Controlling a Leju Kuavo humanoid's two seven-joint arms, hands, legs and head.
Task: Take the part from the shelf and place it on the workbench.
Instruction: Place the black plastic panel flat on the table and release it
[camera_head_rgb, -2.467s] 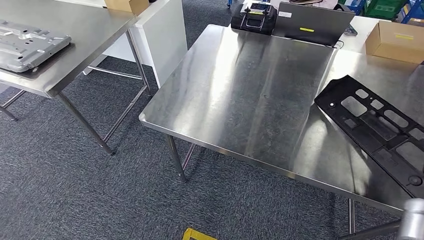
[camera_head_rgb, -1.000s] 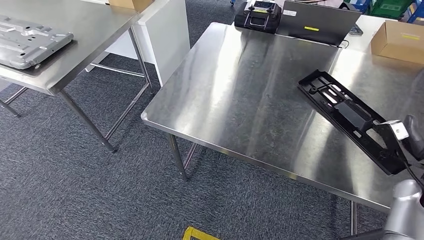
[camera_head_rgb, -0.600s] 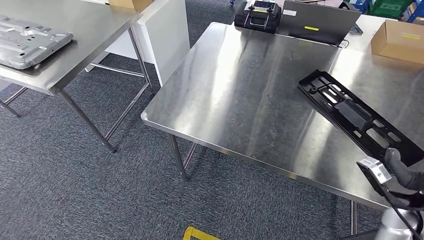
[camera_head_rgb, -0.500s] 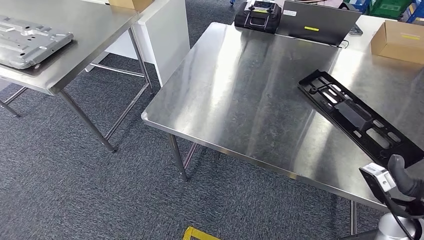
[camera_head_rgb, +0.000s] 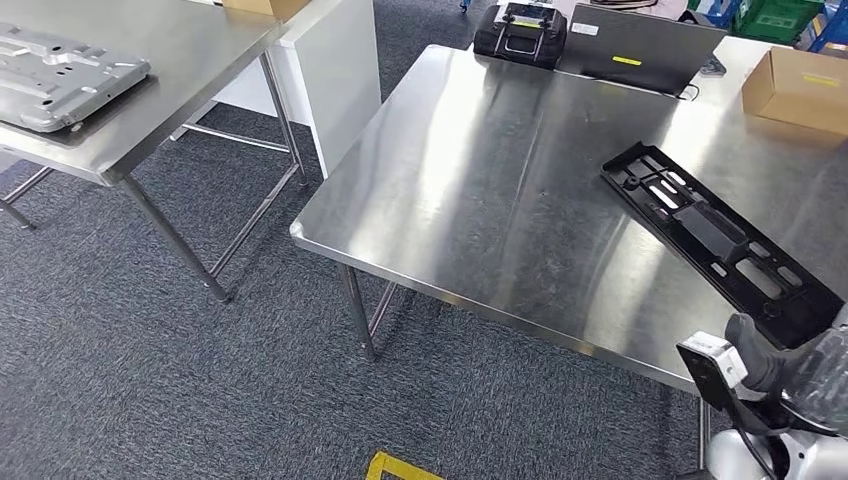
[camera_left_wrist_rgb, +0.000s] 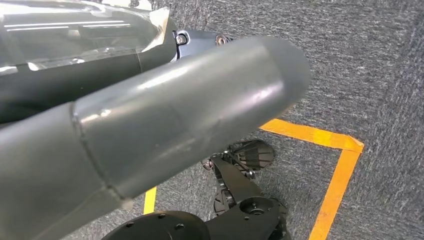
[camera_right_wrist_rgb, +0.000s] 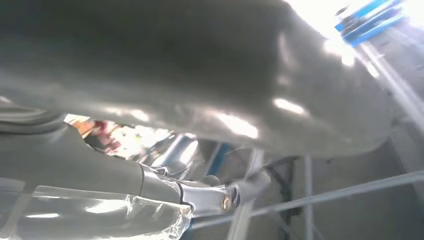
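The part (camera_head_rgb: 715, 235), a long black plastic panel with several cut-outs, lies flat on the right side of the steel workbench (camera_head_rgb: 480, 180), its near end close to the front edge. My right hand (camera_head_rgb: 775, 365) hangs just off that near end, over the table's front edge, holding nothing. In the right wrist view the right hand (camera_right_wrist_rgb: 150, 65) is a blurred grey thumb with table legs behind it. My left hand (camera_left_wrist_rgb: 165, 115) hangs over the carpet with nothing in it.
A second steel table (camera_head_rgb: 150, 110) at the left carries a grey metal plate (camera_head_rgb: 60, 65). At the workbench's far edge stand a black device (camera_head_rgb: 518, 28) and a grey laptop (camera_head_rgb: 640, 45), with a cardboard box (camera_head_rgb: 800, 88) to their right. Yellow tape (camera_head_rgb: 395, 468) marks the carpet.
The part was held tilted over the workbench and now lies flat on it. My right hand has let go and drawn back to the front edge.
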